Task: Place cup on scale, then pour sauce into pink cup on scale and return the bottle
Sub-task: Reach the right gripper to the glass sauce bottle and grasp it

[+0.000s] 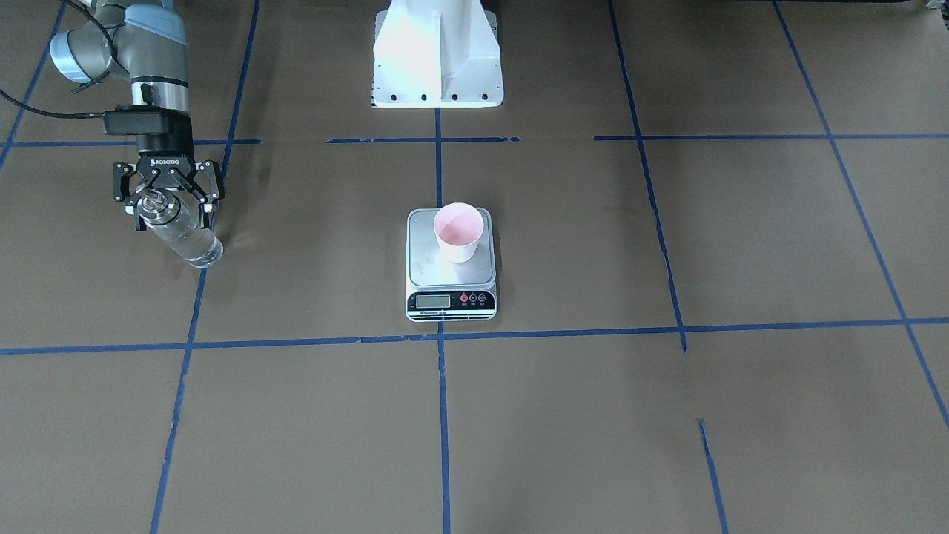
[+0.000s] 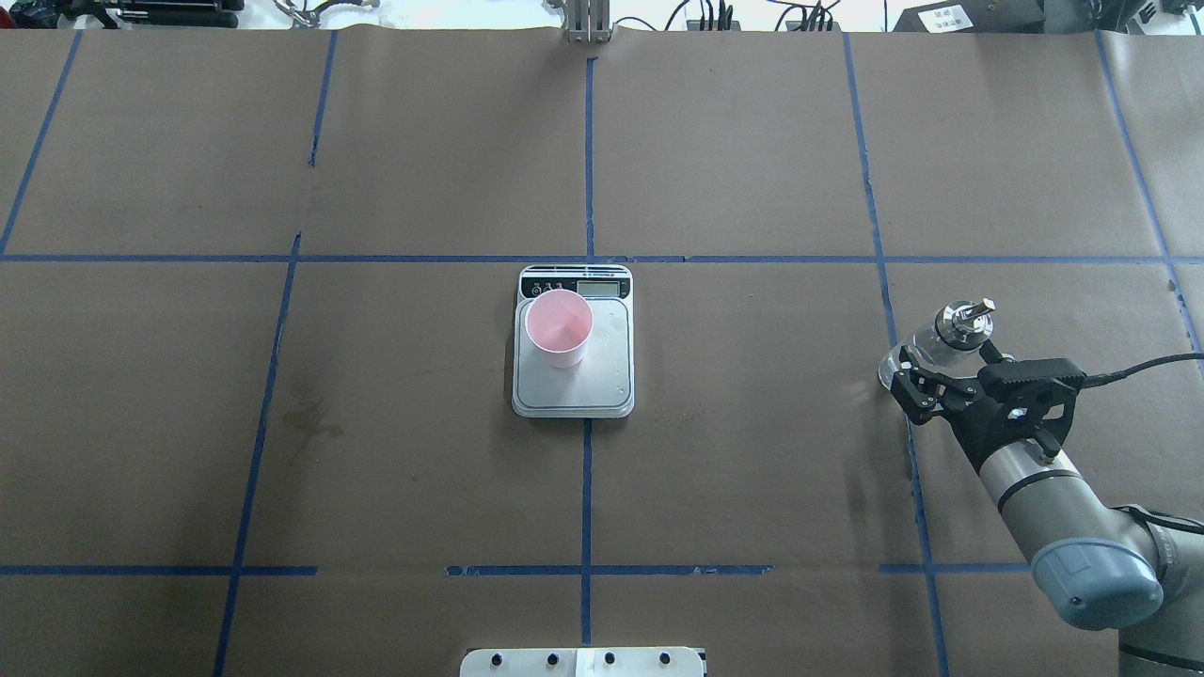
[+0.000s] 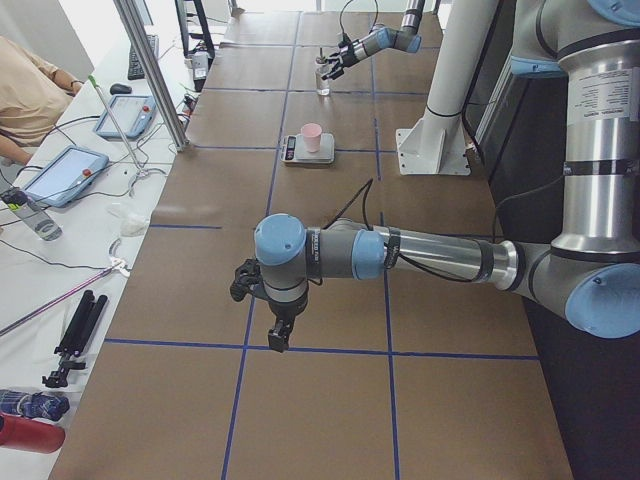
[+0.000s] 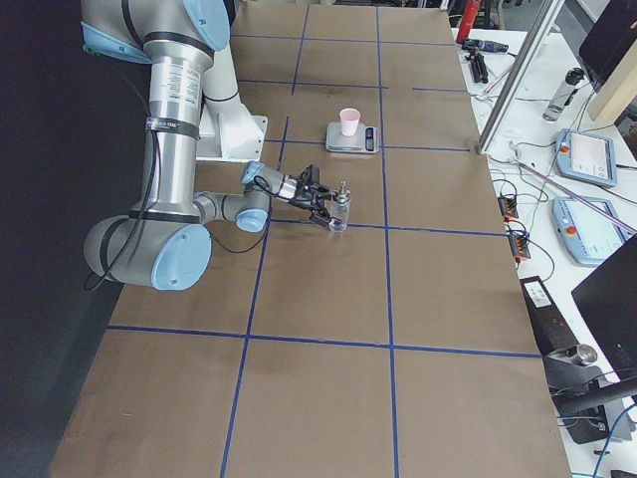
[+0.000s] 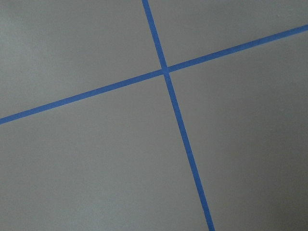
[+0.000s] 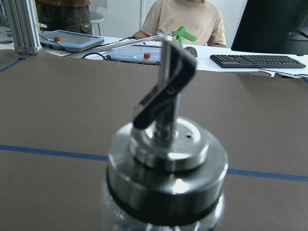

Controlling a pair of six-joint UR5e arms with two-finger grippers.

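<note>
Standing at the table's left end, nearest me is the left gripper [image 3: 278, 342], hanging high over bare brown table [image 1: 593, 415]. It shows only from this side, so I can't tell how its jaws are set. It's well apart from everything, so prob. no collision trouble there.

Mid-table is the scale [image 1: 426, 278] w/ the cup [image 1: 458, 231] upright on its platform. The cup sits near the middle of the platform. It looks light, so a nudge from the spout [image 6: 166, 86] could tip it or push it off. Any stream that misses it would land on the steel or the display and buttons beside it.

Farthest off, on the robot's right, is the right gripper [image 1: 174, 219], its jaws set wide either side of the bottle [image 1: 185, 241] just below the metal collar. Can't tell if the pads actually press the glass, or if the base rests on the table. I can't see any sauce in it. My worry is smooth round glass plus a weak pinch, which could let the bottle slide or twist once tilted. Also, if the spout doesn't face the cup, the pour would go wide.
</note>
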